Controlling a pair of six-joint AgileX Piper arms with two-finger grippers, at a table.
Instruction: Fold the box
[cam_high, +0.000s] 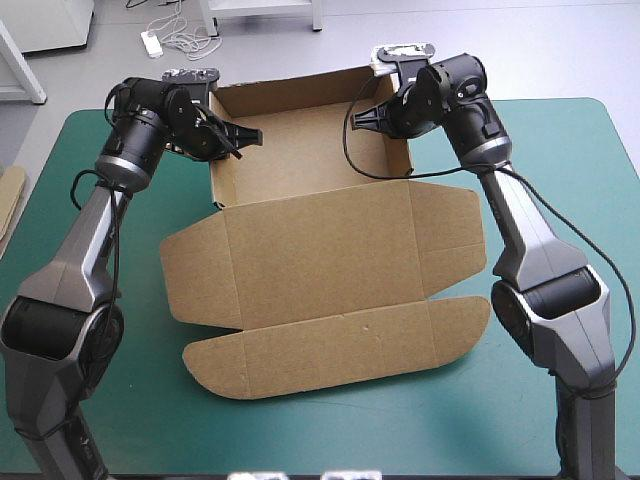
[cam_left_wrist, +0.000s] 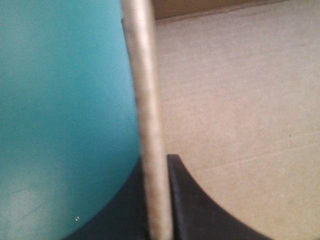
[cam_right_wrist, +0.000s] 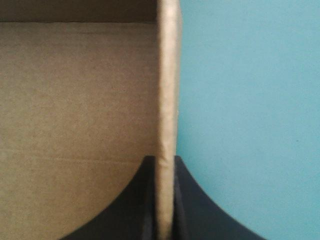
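Counting just one brown box (cam_high: 320, 250) here, held up about mid-desk over the teal-green cover, nothing else on top. Forming an open tray at the far end, with three walls up: the far one plus two sides. Sloping down toward the near edge as one lid panel with two small side flaps, then one long front flap with two rounded ends.

Working with two arms, so two pairs of black fingers. Clamping the left wall (cam_left_wrist: 150, 125) with the left fingers (cam_high: 240, 133), coming in over its top edge: one finger outside above the cover, one inside above the box floor, all but together with only the board between. Doing the same on the right wall (cam_right_wrist: 168, 100) with the right fingers (cam_high: 368, 118), again pinched nearly closed on the board's top edge.

Edge-wise: reaching nearly to the desk's (cam_high: 560, 160) far edge with the tray's far wall, so barely any room back there. Leaving plenty of bare cover on both sides of the lid and along the near edge, past the front flap. Also spotting one bit of extra board (cam_high: 10, 200) poking in at the desk's left edge, well apart from the box.
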